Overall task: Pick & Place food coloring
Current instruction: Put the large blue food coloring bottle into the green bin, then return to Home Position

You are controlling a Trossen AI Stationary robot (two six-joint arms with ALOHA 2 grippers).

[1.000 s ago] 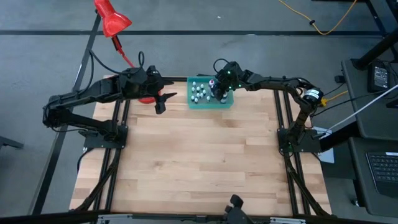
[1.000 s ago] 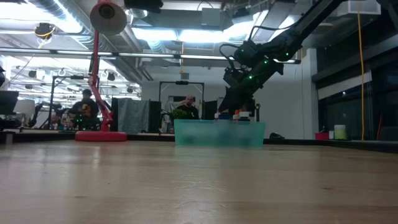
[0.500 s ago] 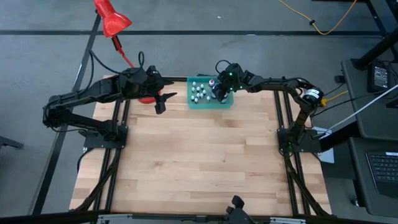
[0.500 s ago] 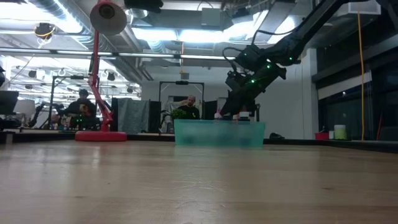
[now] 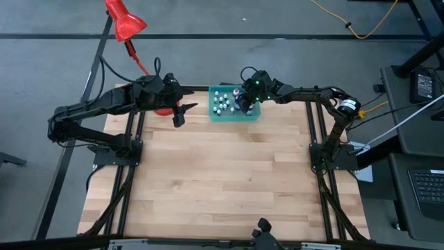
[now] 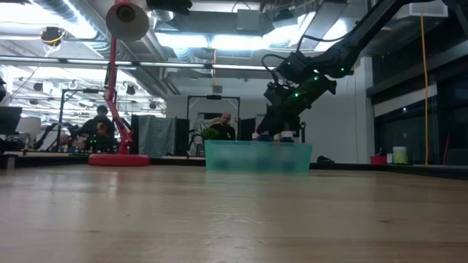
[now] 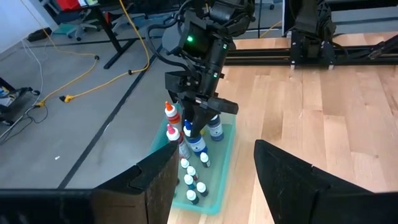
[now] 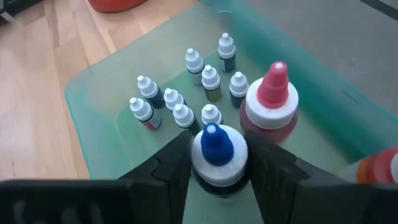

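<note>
Right tool (image 8: pixel 217 163) down inside the teal tray (image 8: pixel 93 106), its two dark fingers (image 8: pixel 171 165) set close on either side of a blue-capped bottle (image 8: pixel 217 149); they appear to be touching the white collar, but not holding it. Same bottle seen from the left wrist view, low between the fingers over the tray (image 7: pixel 217 155). Just beside it stands a pink-capped bottle (image 8: pixel 270 93); an orange-capped one (image 8: pixel 379 168) is cut off at the frame edge.

The small food coloring bottles (image 8: pixel 186 93) cluster in the tray's other half, upright, white caps, near one another but apart from the blue-capped bottle. High view shows them as pale dots (image 5: pixel 222 103).

Tray sits at the far edge of the surface (image 5: pixel 222 180), the red lamp base (image 6: pixel 117 159) near it on the left arm's side. Most of the wooden surface in front lies open.

Left tool (image 5: pixel 179 114) hovers beside the tray over the surface, fingers (image 7: pixel 292 180) part open.

Low view: tray wall (image 6: pixel 256 157) translucent, bottles behind it hard to make out. People (image 6: pixel 99 128) in the room beyond.
</note>
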